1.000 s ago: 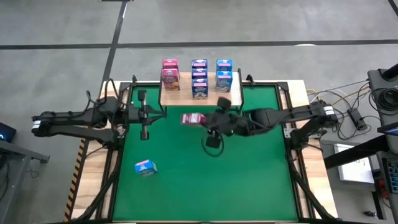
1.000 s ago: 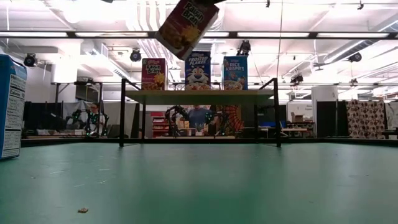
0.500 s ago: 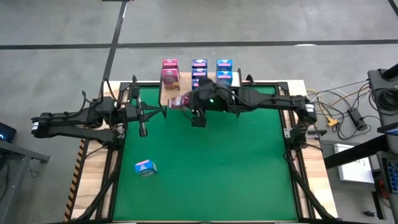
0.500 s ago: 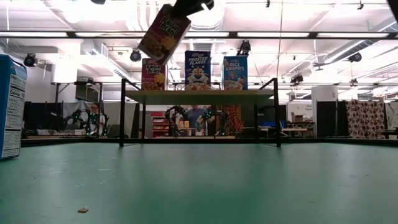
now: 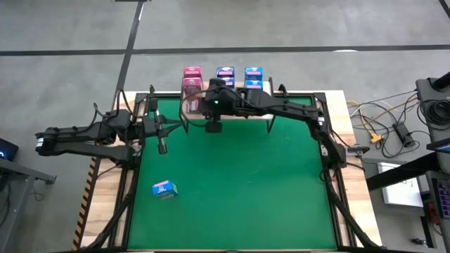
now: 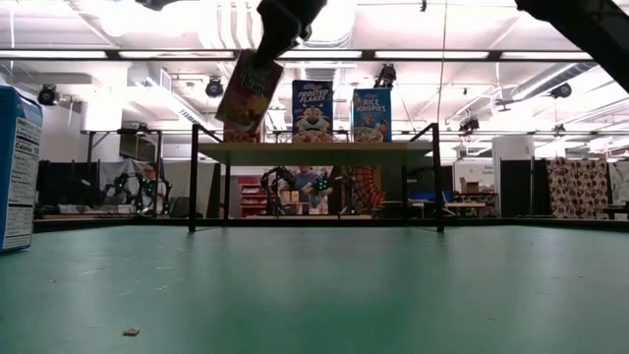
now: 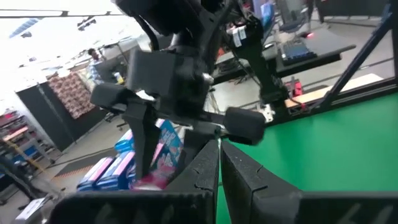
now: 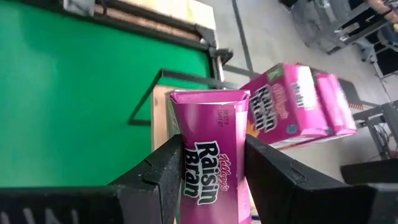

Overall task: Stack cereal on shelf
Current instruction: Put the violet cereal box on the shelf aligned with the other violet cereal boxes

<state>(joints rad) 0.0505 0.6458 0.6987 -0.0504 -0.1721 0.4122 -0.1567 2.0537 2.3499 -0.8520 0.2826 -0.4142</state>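
Pink cardboard, light and crushable: the Raisin Bran box (image 8: 211, 162) hangs tilted over the shelf (image 5: 188, 110), pinched across its narrow sides (sensible) by the right gripper (image 8: 208, 174); the left gripper (image 5: 162, 145) waits closed.

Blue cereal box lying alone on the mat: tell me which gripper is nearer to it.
Left. The left gripper, shut and empty, hangs over the mat just beyond the blue cereal box. The right gripper, holding a Raisin Bran box, is farther away at the shelf.
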